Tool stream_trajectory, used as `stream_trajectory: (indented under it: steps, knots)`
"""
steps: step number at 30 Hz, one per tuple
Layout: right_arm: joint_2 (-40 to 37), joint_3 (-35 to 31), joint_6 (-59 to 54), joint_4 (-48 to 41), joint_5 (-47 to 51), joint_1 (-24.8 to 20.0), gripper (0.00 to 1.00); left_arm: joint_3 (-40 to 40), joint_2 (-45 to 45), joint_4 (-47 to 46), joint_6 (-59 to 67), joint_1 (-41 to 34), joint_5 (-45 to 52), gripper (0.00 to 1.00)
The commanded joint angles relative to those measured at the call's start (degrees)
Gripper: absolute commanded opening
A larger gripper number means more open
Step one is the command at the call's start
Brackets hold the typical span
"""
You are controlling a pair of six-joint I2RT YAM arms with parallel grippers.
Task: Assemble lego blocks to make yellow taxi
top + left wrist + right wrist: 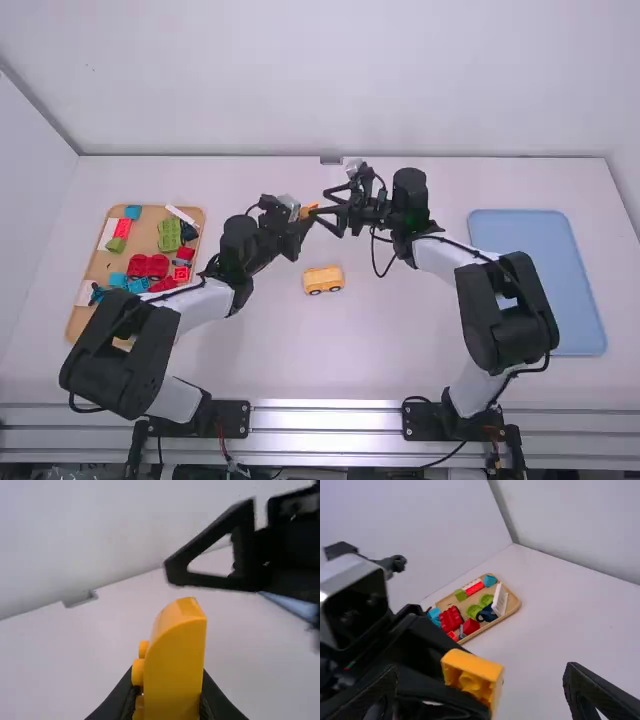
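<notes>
Your left tool (167, 702) clamps the orange block (175, 665); your spread right tool (479, 672) could twist it by closing off-centre.

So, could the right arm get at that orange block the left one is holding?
Probably yes: the right hand is open close by, and the orange block pokes well out of the left hand, leaving an end to grab.

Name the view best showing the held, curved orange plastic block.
The left wrist view: the block is large, curved edge and studs plain. The right wrist view shows its hollow underside; the high view, a small patch.
</notes>
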Motion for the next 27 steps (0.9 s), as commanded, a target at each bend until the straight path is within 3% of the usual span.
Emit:
stream_trajectory:
  steps: [1,7,15,18,27]
  knots:
    - [-1.05,-0.44,1.73,-0.39,2.43,0.04,0.88,0.57,-0.09,0.48,-0.37,-1.95,1.51,0.02]
    - [-1.05,-0.46,1.81,-0.55,1.62,0.02,0.86,0.57,-0.07,-0.39,0.26,-6.08,-9.88,0.02]
    - [-1.05,-2.29,-0.94,-1.11,1.44,0.79,0.85,0.57,-0.07,1.18,-0.24,-6.86,-10.95,0.02]
    - [-1.05,-3.8,1.11,2.12,1.2,0.5,0.77,0.55,-0.07,1.49,-0.11,-7.17,-12.72,0.02]
    - [-1.05,-4.74,2.29,4.96,1.22,1.27,0.67,0.57,-0.07,1.51,0.02,-7.3,-13.29,0.02]
